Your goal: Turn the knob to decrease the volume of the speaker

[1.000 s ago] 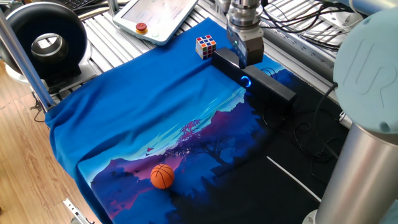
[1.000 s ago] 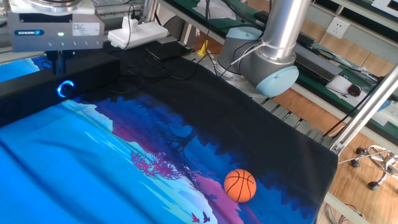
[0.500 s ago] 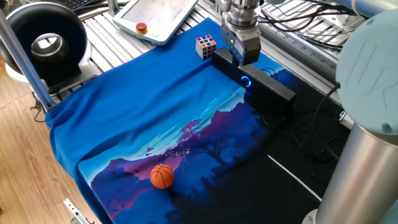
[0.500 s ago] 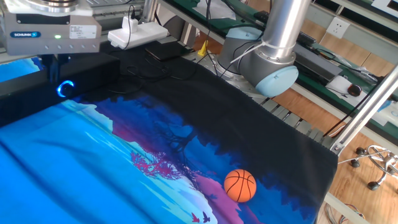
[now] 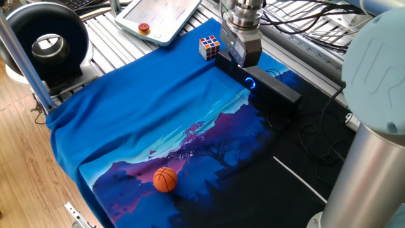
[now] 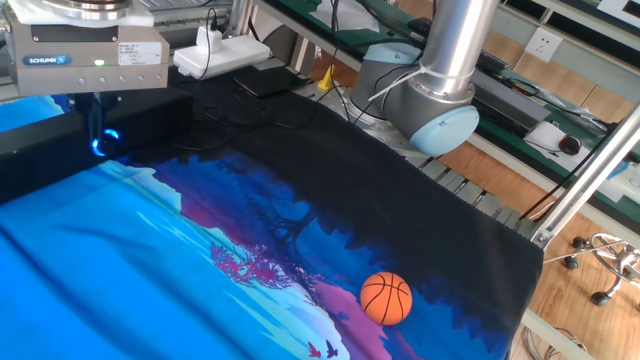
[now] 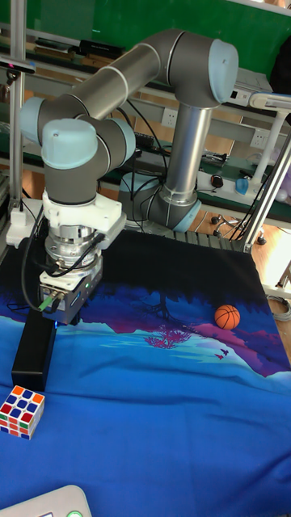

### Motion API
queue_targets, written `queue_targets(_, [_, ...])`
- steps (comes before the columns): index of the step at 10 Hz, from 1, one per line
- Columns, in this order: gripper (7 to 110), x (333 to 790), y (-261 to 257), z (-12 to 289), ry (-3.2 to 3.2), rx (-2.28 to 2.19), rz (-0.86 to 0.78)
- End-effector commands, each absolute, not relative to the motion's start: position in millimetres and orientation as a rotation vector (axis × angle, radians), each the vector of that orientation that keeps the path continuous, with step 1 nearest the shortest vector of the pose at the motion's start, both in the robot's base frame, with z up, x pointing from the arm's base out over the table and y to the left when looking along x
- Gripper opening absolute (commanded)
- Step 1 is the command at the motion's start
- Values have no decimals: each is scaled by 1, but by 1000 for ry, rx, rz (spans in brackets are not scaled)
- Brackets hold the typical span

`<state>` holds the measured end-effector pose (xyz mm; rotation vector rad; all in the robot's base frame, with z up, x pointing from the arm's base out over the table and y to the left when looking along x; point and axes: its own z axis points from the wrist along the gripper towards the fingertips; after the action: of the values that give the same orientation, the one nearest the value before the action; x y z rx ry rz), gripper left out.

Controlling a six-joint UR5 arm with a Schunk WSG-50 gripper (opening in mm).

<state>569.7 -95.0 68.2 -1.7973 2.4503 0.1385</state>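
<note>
The speaker point(image 5: 278, 92) is a long black bar lying at the back of the blue cloth; it also shows as the speaker point(image 6: 150, 115) and the speaker point(image 7: 32, 347). Its knob point(image 5: 250, 82) glows with a blue ring near the bar's middle. My gripper point(image 5: 248, 72) comes straight down on it from above. In the other fixed view the dark fingers point(image 6: 97, 120) reach the knob point(image 6: 103, 143) and partly cover the ring, closed around it. In the tall fixed view the gripper point(image 7: 58, 317) hides the knob.
A colourful puzzle cube point(image 5: 209, 46) sits just left of the speaker's end. An orange ball point(image 5: 165, 179) lies near the cloth's front. A big black ring-shaped device point(image 5: 47, 44) and a pendant with a red button point(image 5: 144, 28) stand behind. Cables point(image 5: 316, 133) trail at the right.
The gripper body has rotated about its vertical axis over the knob and shifted slightly left; its labelled face now points differently. Speaker, cube and ball stay put.
</note>
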Motion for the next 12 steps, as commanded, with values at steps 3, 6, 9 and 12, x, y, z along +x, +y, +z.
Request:
queue_targets(3, [7,564,-105,68,2335,-1876,112])
queue_targets(6, [7,570,-111,62,2169,-1996,95])
queue_targets(9, [7,560,-138,57,2186,-2050,55])
queue_targets(12, [7,537,-146,57,2251,-2058,84])
